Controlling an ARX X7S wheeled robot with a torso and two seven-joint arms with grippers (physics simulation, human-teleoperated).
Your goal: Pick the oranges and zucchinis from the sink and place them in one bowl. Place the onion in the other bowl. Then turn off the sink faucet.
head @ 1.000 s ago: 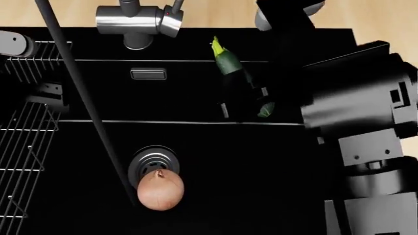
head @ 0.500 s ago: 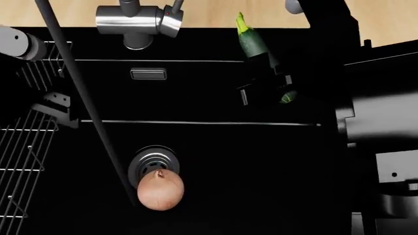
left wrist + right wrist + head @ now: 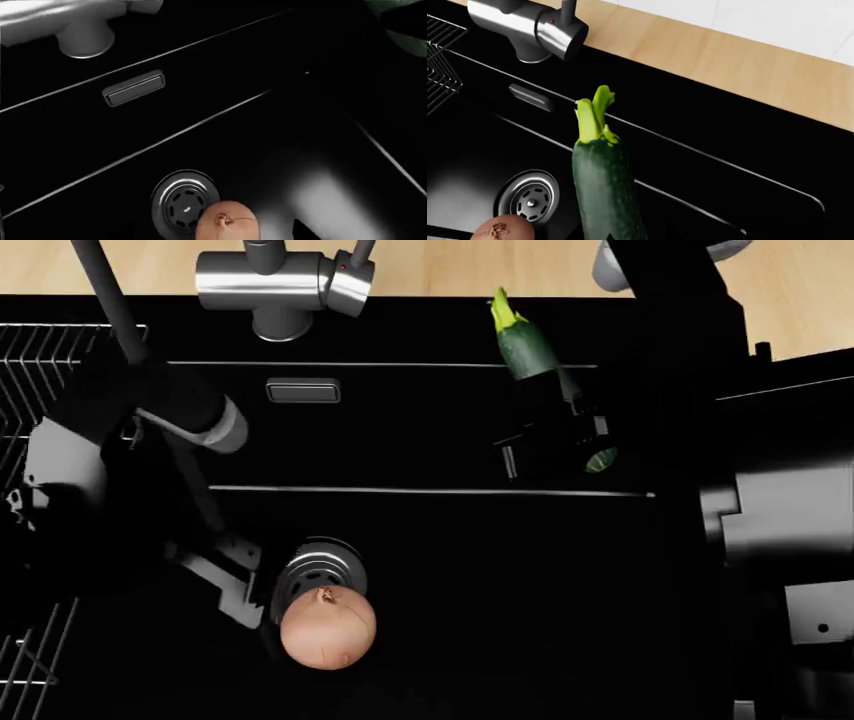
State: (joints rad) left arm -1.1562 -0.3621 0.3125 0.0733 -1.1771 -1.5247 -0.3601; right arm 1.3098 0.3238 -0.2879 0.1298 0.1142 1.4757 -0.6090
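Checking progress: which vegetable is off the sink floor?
The dark green zucchini, held up by the right gripper; the round tan onion lies by the drain.

Crisp, even render light – the black sink (image 3: 441,570) swallows detail; soft glare on the steel faucet (image 3: 280,285).

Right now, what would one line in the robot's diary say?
right tool: shut on zucchini, lifted over sink | left tool: beside onion, grip unclear | onion: by drain | bowls: unseen
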